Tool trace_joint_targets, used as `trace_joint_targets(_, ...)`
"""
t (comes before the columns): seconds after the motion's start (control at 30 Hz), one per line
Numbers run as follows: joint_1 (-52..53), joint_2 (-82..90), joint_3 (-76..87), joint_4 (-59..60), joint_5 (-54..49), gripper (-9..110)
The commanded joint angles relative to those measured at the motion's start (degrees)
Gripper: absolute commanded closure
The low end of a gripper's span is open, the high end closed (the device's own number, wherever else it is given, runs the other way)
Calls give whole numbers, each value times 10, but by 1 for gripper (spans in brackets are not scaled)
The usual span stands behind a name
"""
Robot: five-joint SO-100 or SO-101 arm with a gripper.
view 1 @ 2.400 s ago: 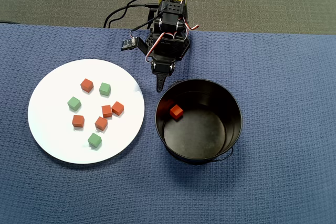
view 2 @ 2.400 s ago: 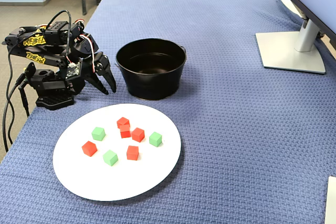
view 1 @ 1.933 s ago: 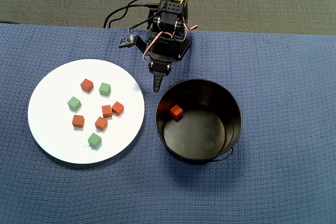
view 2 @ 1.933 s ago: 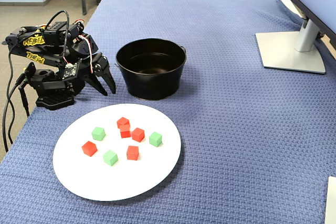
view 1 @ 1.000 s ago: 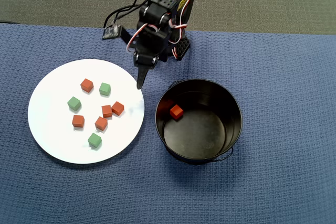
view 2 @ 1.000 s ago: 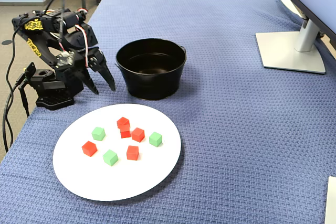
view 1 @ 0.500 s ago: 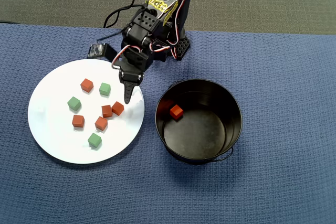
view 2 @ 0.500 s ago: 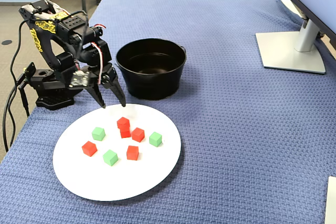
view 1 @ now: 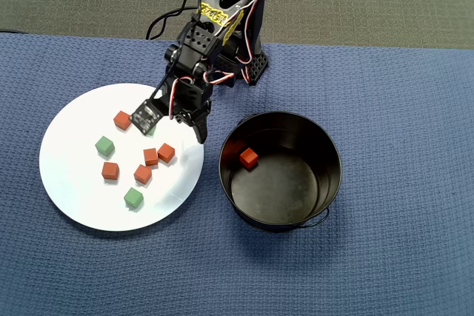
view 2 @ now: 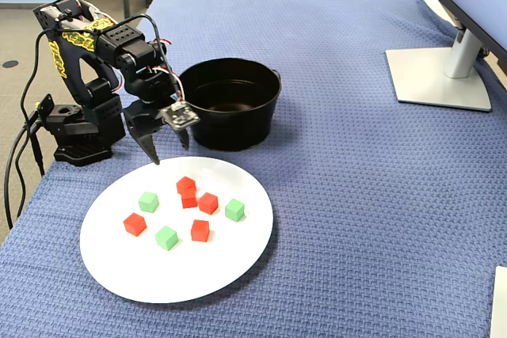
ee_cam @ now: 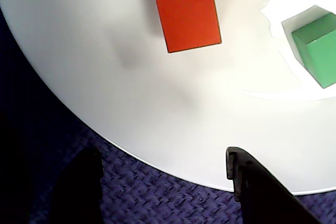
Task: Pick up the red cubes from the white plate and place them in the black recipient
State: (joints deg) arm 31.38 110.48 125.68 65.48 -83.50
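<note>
Several red cubes [view 1: 166, 152] lie on the white plate [view 1: 74, 183] among green ones; the fixed view shows them clustered near the plate's middle [view 2: 208, 203]. One more red cube [view 1: 248, 157] rests inside the black recipient [view 1: 329, 183], to the plate's right. My gripper [view 1: 194, 129] hangs open and empty over the plate's edge nearest the recipient [view 2: 234, 132]. In the wrist view the gripper [ee_cam: 160, 153] straddles the plate rim [ee_cam: 157, 93], with a red cube [ee_cam: 189, 18] ahead of it and apart from the fingers [ee_cam: 252, 192].
Green cubes [view 1: 104, 145] share the plate; one [ee_cam: 317, 48] shows in the wrist view. The arm's base [view 2: 75, 136] and cables sit behind the plate. A monitor stand [view 2: 440, 77] occupies the far right of the blue cloth [view 1: 400, 109].
The arm swung from beside the recipient's rim toward the plate and turned its wrist. The gripper stays open. No cube has moved.
</note>
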Motion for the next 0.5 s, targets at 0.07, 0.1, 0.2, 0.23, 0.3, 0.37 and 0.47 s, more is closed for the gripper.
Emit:
trace_joint_targets(0.07, 30, -51, -63, -12, -83, 78)
trace_joint_targets(0.1, 33, -60, -67, -13, -91, 78)
trace_joint_targets(0.2, 41, -83, -70, -33, -117, 79)
trace_joint_targets(0.23, 43, -90, -71, -43, -123, 79)
trace_joint_targets(0.3, 46, -105, -77, -58, -128, 79)
trace_joint_targets(0.37, 50, -124, -98, -57, -133, 79)
trace_joint_targets(0.47, 55, -167, -120, -77, -134, 81)
